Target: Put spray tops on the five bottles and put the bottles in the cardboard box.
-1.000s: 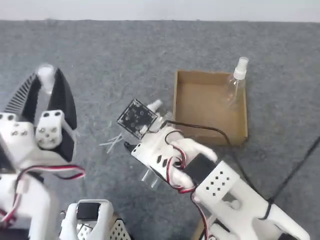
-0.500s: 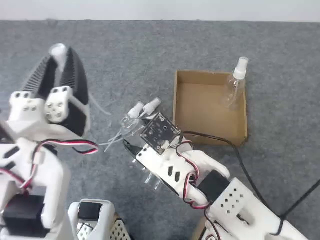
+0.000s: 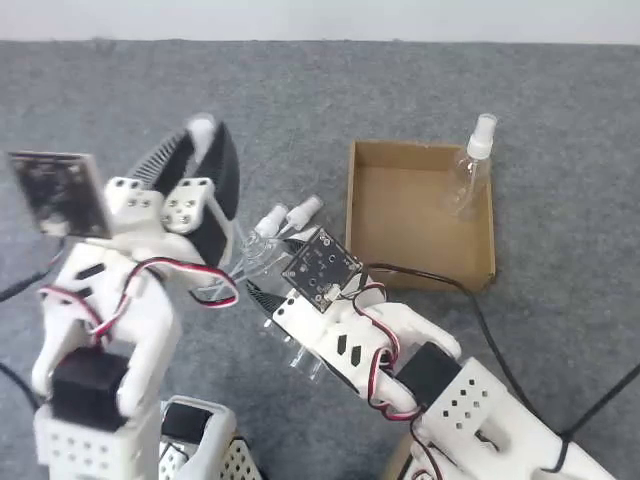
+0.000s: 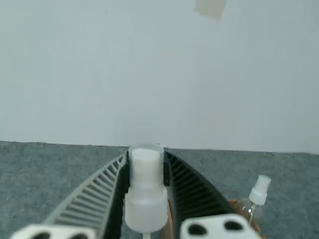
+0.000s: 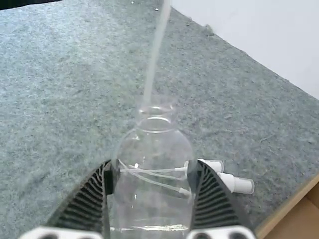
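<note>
Grey felt (image 3: pixel 250 90), left claw (image 4: pixel 145 155) pinching spray top (image 4: pixel 145 196) lengthwise, right claw (image 5: pixel 153 168) gripping bottle (image 5: pixel 149 211) neck-outward

Upper frame: bare grey felt (image 3: pixel 300 100) runs the full width above the arms and box.
Box mouth: cardboard box (image 3: pixel 400 215) open upward; a capped bottle (image 3: pixel 468 178) stands in its upper-right corner.
Centre: loose spray tops (image 3: pixel 285 218) lie hemmed between left arm (image 3: pixel 130 300), right arm (image 3: pixel 400 350) and the box.
Lower box wall: black cable (image 3: pixel 420 260) drapes along it.
</note>
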{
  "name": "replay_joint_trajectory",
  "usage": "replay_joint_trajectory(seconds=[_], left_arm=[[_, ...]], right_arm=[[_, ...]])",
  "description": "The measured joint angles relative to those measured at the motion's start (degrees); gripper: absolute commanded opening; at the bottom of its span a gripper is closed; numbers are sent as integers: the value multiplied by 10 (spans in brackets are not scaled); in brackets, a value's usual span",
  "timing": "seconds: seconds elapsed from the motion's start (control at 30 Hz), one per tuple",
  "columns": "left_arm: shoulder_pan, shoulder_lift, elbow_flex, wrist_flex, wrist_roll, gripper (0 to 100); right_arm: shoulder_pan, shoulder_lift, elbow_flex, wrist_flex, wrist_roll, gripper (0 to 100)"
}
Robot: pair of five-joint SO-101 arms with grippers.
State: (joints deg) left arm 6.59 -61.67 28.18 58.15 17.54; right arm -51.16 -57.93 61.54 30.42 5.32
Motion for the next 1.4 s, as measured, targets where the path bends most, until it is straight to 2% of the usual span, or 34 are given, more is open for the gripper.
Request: replay_joint_trajectory(seconds=[0.2,0.33,0.47,0.67,0.83,1.0,1.27,1.4], left_arm=[[-1,0,47,2,0,12],[4,0,48,32,3,12],[5,-1,52,65,4,13],[7,-2,52,66,-3,18],[40,-2,69,66,-9,120],[62,-1,72,67,-35,122],[-36,-1,0,67,-49,122],[-55,-6,-31,67,-50,122]], right_arm=[[-1,0,0,0,0,6],[3,0,0,-11,0,6],[25,0,31,-97,0,6],[33,1,105,-244,0,6],[35,1,113,-271,0,6],[48,1,112,-274,-1,6],[45,1,112,-274,-1,6],[45,1,112,-274,-1,6]])
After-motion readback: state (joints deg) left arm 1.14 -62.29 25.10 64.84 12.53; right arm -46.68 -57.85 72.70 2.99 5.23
